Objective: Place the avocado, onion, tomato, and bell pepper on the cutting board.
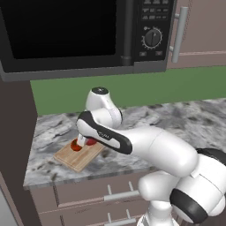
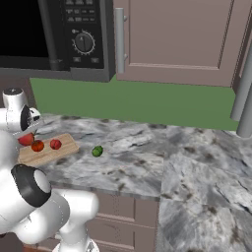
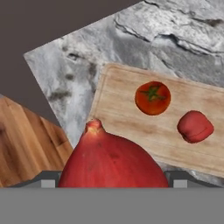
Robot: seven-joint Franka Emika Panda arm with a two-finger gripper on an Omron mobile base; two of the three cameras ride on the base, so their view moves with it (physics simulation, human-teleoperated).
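onion (image 3: pixel 111 159) between the jaws, gripped partway open above the cutting board (image 3: pixel 127 127)

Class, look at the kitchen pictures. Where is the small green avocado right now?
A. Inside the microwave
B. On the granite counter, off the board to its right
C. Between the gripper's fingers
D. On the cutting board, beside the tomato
B: in the right base view, the avocado lies on bare counter, apart from the cutting board.
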